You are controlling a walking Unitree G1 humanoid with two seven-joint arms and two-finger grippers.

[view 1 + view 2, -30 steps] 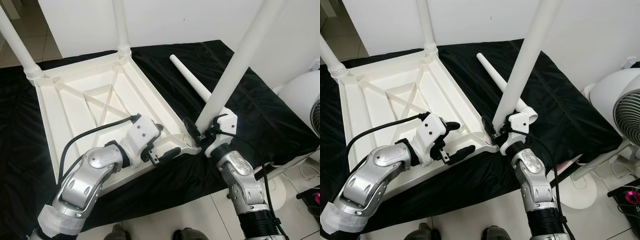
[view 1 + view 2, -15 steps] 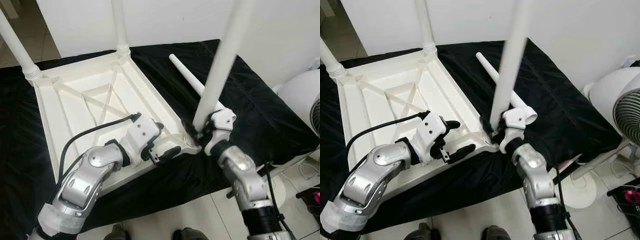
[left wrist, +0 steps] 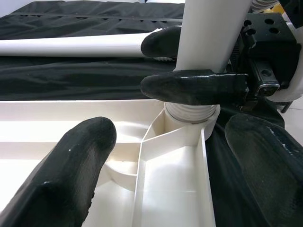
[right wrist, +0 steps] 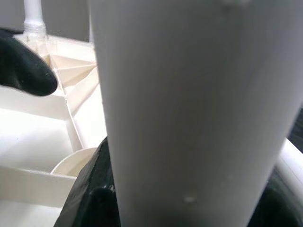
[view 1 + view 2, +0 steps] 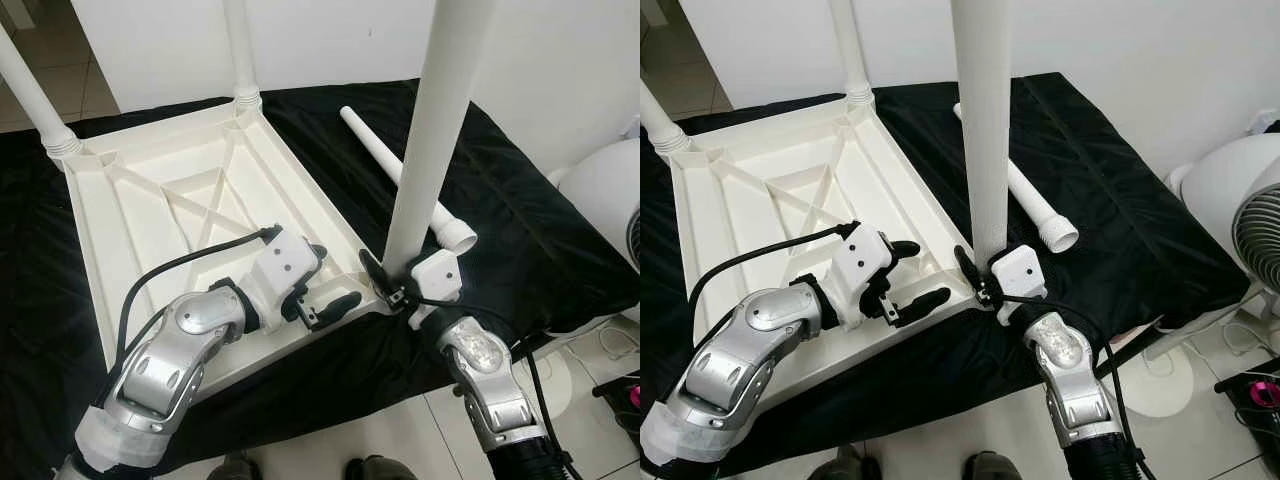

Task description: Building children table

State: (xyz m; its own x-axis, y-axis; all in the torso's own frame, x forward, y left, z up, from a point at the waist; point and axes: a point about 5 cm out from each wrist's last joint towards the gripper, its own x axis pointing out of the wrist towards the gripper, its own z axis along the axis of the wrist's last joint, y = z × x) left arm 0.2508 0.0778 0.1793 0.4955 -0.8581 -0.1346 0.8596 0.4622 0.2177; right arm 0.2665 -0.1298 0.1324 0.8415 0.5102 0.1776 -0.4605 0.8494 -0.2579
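The white table top (image 5: 160, 200) lies upside down on a black cloth. Two legs (image 5: 238, 50) stand fitted in its far corners. My right gripper (image 5: 392, 275) is shut on the lower end of a third white leg (image 5: 430, 130), which stands upright with its threaded end (image 3: 191, 113) at the near right corner socket. My left gripper (image 5: 335, 280) is open, and its fingers (image 3: 80, 156) straddle the table's rim just beside that corner. A fourth leg (image 5: 362, 133) lies loose on the cloth behind the upright one.
The black cloth (image 5: 520, 200) covers the raised surface and ends at its near edge, above tiled floor (image 5: 400, 440). A white fan (image 5: 610, 200) stands at the right. A white wall runs behind. My feet are at the picture's bottom edge.
My right gripper has swung the held leg from leaning right to upright, setting its end at the near right corner. The left gripper has stayed in place.
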